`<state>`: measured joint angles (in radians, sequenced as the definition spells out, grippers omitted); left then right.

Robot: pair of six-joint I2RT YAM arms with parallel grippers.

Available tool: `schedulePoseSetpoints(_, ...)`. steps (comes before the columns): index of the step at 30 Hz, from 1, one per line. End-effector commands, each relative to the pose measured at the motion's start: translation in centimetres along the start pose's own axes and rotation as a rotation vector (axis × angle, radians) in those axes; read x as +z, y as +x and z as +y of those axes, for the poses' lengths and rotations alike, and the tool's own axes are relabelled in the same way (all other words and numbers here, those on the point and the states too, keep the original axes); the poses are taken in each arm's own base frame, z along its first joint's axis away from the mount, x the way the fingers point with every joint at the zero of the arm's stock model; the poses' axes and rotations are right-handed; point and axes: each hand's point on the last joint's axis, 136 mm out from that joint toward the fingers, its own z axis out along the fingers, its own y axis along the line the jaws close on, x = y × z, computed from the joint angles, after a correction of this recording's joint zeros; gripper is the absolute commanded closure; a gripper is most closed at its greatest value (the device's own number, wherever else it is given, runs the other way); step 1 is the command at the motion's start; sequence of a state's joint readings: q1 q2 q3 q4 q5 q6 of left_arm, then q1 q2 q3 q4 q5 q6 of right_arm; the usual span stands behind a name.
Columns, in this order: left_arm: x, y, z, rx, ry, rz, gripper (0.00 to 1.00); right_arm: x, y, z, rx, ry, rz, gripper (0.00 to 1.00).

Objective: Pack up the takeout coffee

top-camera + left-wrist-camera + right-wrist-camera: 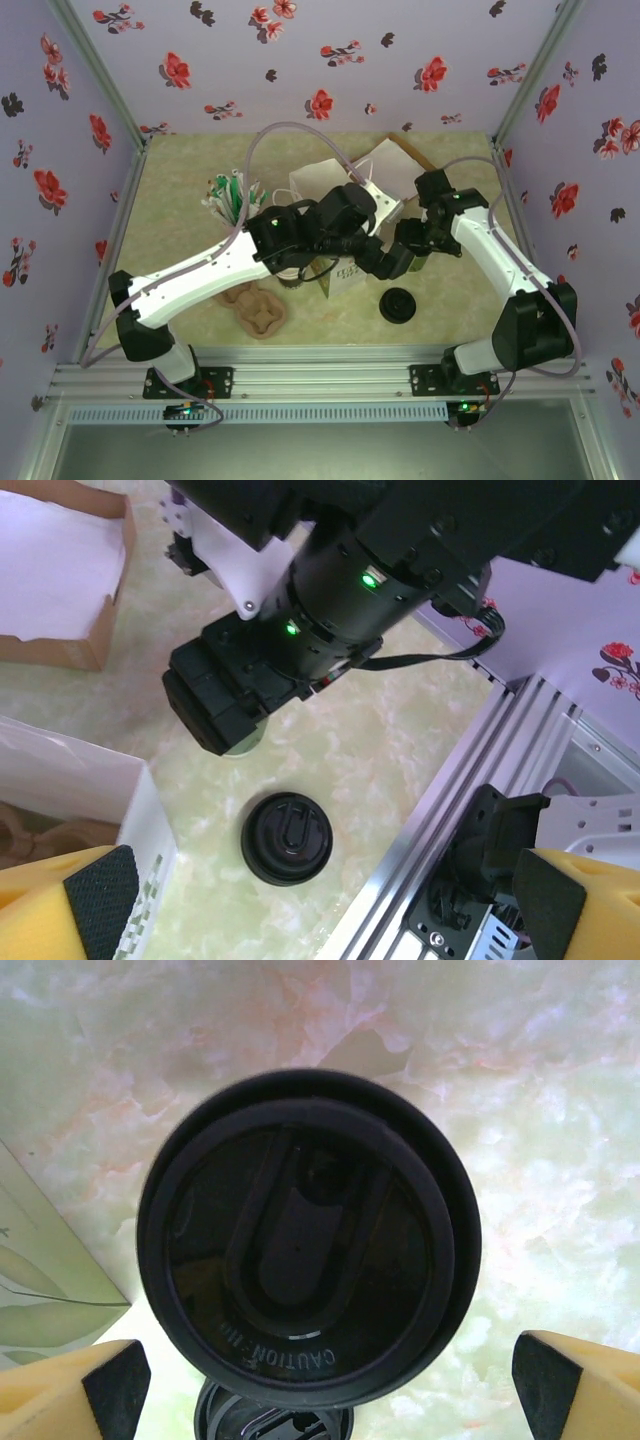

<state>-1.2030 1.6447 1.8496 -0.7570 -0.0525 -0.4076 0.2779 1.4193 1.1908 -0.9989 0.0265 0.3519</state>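
The takeout coffee (305, 1260), seen by its black lid (300, 1150), sits just beside the white bag (40, 1290), centred ahead of the right gripper (328, 1388), whose yellow fingers (590, 1390) stand wide apart and clear of the rim, while the left gripper (325, 905), near that bag too, gapes equally wide around nothing.
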Motion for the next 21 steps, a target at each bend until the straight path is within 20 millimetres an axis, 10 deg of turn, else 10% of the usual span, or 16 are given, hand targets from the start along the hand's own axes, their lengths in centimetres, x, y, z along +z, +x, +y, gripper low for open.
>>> schedulePoseSetpoints(1, -2.6, -1.7, 1.2, 0.013, -0.030, -0.044, 0.01, -0.9, -0.5, 0.0, 0.026, 0.017, -0.014, 0.05)
schedulePoseSetpoints(21, -10.0, -3.5, 11.5, -0.124, -0.200, -0.108, 0.01, -0.2, -1.4, 0.2, 0.003, 0.062, 0.041, 0.10)
